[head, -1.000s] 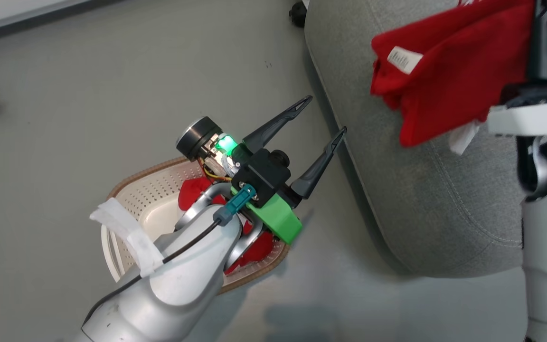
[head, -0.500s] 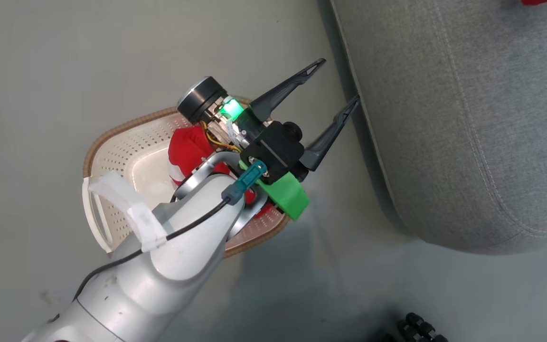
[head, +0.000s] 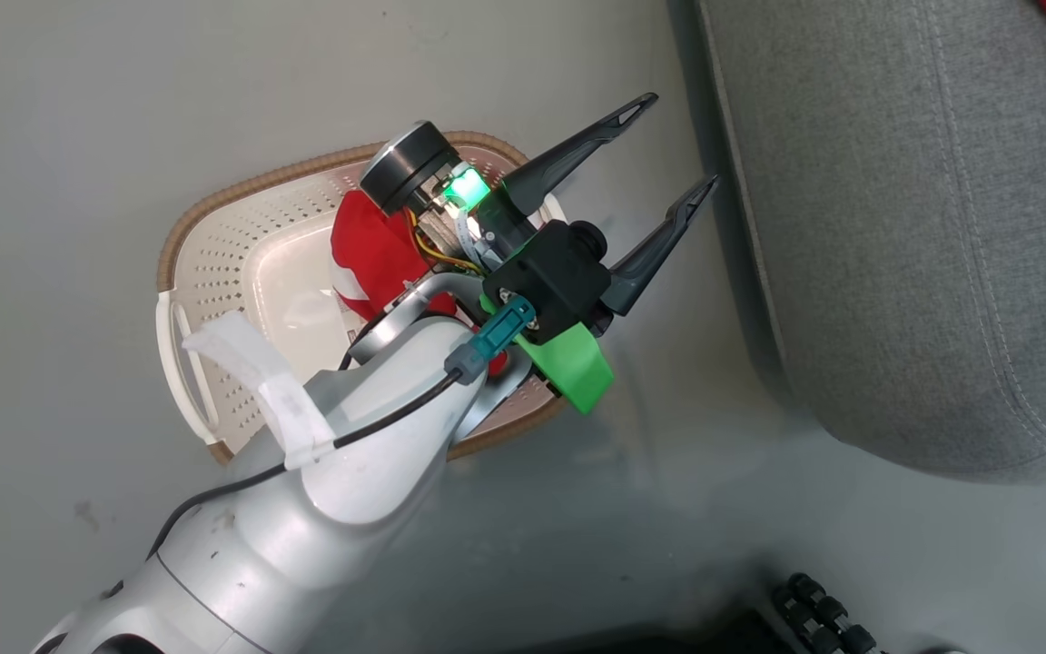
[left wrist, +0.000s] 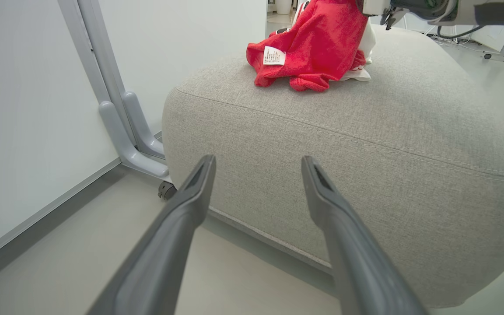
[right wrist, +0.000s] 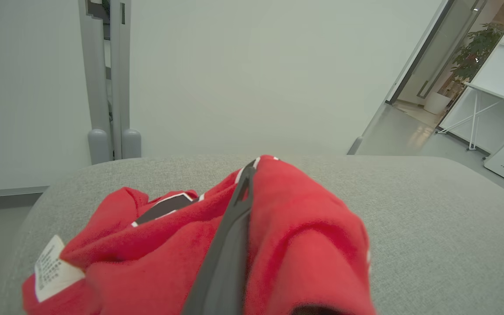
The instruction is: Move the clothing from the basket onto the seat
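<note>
White label (left wrist: 274,55) (print illegible) on clothing (left wrist: 322,39)

the seat (left wrist: 365,144) is covered in coarse woven grey cloth. the clothing (right wrist: 304,227) is seen as soft, fuzzy fabric. the basket (head: 237,227) is moulded in perforated matt plastic.

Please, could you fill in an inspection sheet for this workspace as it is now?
Surface: grey floor.
Job's things: first red garment lies in the basket; second red garment rests on the seat.
Clutter: black ribbed parts on the floor, unclear what.
Grippers: left gripper open, empty, pointing at the seat's side; right gripper shut on the second red garment.
Cables: black cable taped along the left forearm.
Surroundings: white wall, partition post on a caster, distant potted plant.
</note>
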